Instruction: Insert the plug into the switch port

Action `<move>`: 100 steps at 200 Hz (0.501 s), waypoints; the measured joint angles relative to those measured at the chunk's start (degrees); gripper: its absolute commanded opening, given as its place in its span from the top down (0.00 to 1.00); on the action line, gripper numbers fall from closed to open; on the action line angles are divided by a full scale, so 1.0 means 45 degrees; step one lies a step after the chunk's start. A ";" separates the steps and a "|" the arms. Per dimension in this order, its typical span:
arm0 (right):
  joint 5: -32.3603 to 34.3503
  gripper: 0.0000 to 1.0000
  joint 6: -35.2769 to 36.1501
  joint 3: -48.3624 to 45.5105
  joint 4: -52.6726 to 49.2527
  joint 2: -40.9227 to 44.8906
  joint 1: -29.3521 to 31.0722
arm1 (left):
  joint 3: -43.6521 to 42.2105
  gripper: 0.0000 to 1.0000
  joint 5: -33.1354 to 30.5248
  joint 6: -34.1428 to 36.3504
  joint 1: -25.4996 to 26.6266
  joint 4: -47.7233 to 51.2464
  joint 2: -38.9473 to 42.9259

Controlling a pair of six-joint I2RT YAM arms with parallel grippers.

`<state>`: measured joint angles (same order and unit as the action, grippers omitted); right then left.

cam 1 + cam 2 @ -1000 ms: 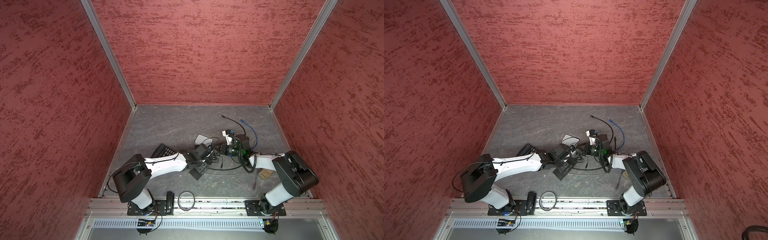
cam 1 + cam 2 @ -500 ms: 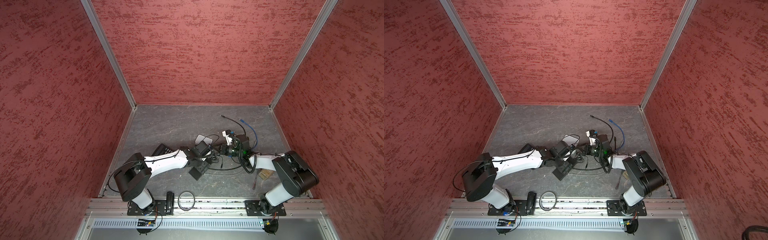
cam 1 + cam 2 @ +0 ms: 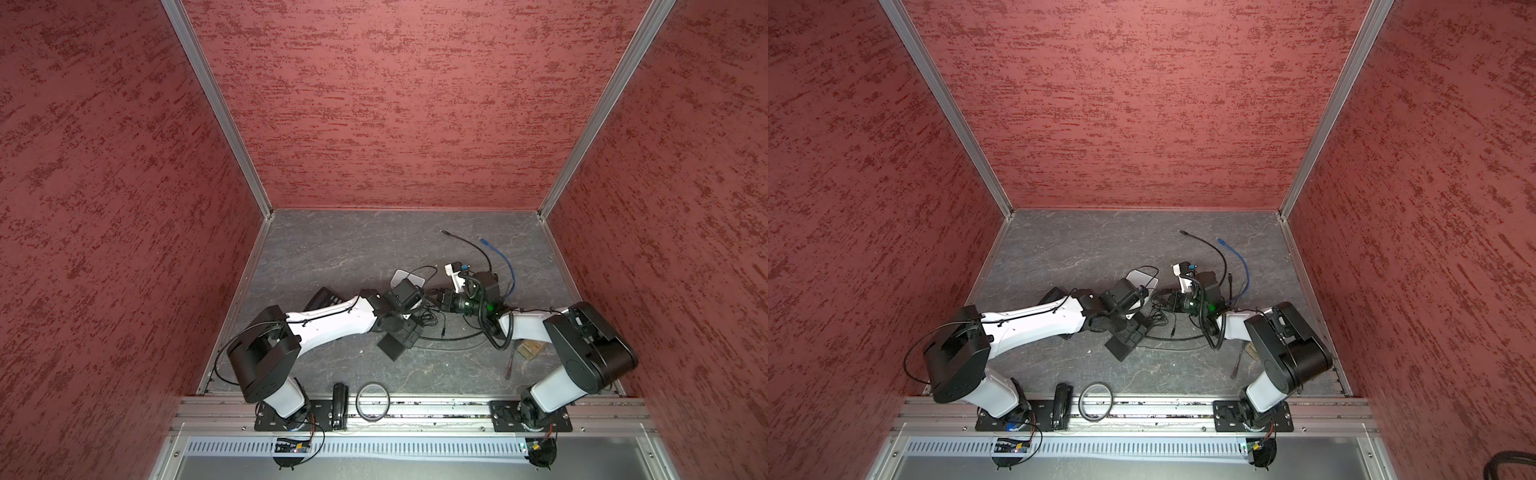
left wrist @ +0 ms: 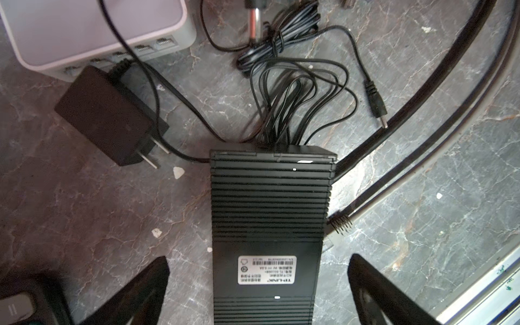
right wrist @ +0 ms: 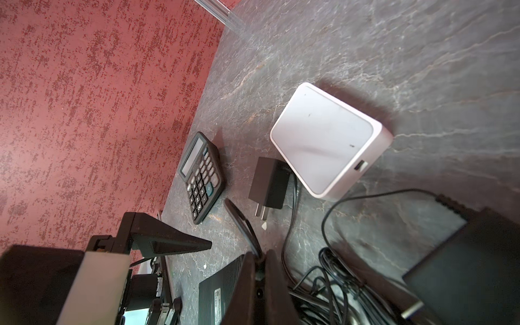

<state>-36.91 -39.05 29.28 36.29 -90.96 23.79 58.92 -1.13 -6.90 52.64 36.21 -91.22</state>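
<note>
Left gripper (image 4: pixel 259 257), jaws spread wide, straddles the label-up black TP-Link switch (image 4: pixel 270 202); beyond its far end, roughly on its long axis, the right gripper (image 5: pixel 260 254) seems clamped on the barrel plug (image 4: pixel 253 21).

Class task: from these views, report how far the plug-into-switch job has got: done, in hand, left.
Done: the black ribbed switch lies label-up on the grey marbled table. In hand: the right gripper is shut, apparently on a silver-tipped plug short of the switch; the left gripper is open, straddling the switch without touching it. Left: bringing that plug to the switch and pushing it in.
</note>
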 measured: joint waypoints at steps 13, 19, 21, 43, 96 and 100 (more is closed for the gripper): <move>-0.0010 0.93 0.0000 0.0000 0.0039 0.0000 0.0000 | -0.0005 0.00 0.0019 -0.0019 0.0019 0.0083 0.0000; -0.0019 0.93 -0.0005 0.0000 0.0058 0.0000 0.0000 | -0.0005 0.00 0.0019 -0.0034 0.0019 0.0112 -0.0015; -0.0024 0.93 -0.0005 0.0000 0.0068 0.0000 0.0000 | -0.0005 0.01 0.0024 -0.0039 0.0019 0.0126 -0.0024; -0.0049 0.93 -0.0024 0.0000 0.0083 0.0000 0.0000 | -0.0005 0.02 0.0058 -0.0063 0.0019 0.0243 -0.0316; -0.0092 0.93 -0.0049 0.0000 0.0083 0.0000 0.0000 | 0.0165 0.07 0.0180 -0.0301 0.0015 0.0568 -0.1540; -0.0092 0.93 -0.0049 0.0000 0.0083 -0.0005 0.0000 | 0.0180 0.08 0.0185 -0.0311 0.0015 0.0593 -0.1603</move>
<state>-37.32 -39.27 29.28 36.67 -90.98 23.79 59.72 -0.30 -8.29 52.71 38.87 -98.43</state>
